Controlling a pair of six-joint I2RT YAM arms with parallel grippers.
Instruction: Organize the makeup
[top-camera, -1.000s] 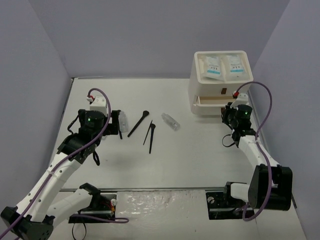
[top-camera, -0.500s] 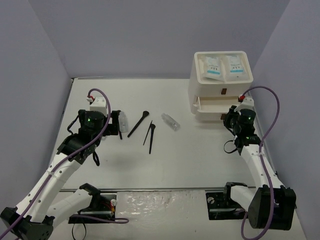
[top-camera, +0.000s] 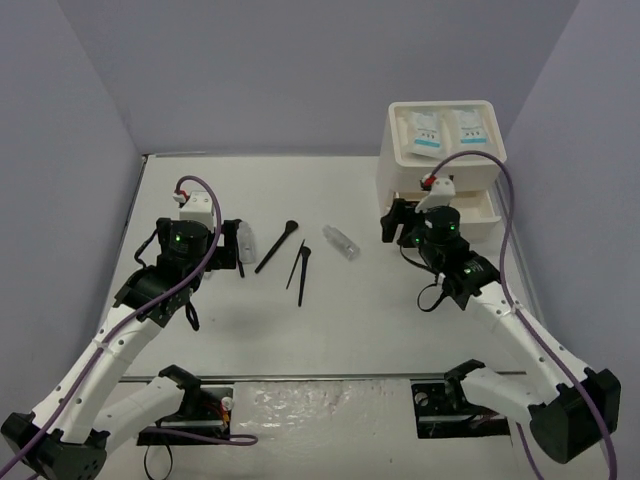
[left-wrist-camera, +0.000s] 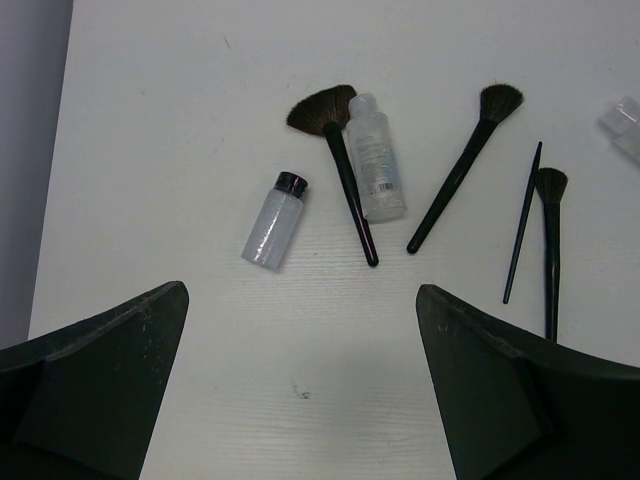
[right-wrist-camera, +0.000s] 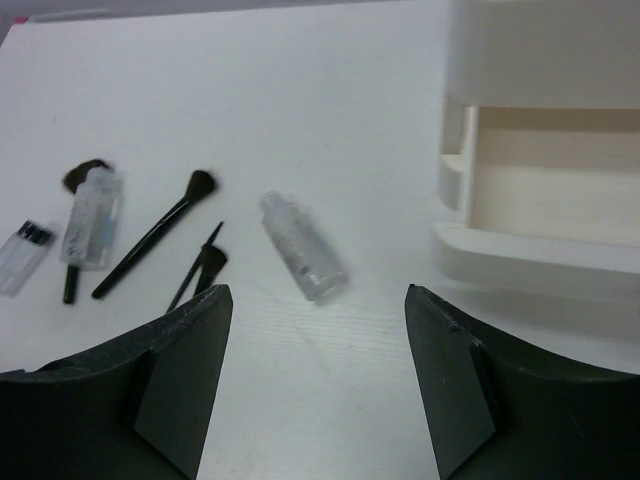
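Where the left gripper hangs, more than one vial shows.

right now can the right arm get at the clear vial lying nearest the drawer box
Probably yes: its jaws stand open facing the clear vial, with only bare table between them. The black brushes lie further off to the side.

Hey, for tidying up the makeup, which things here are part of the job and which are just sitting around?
Part of the job: two sachets on the box top; black brushes; clear vials; thin stick; white drawer box.
Just there: table.
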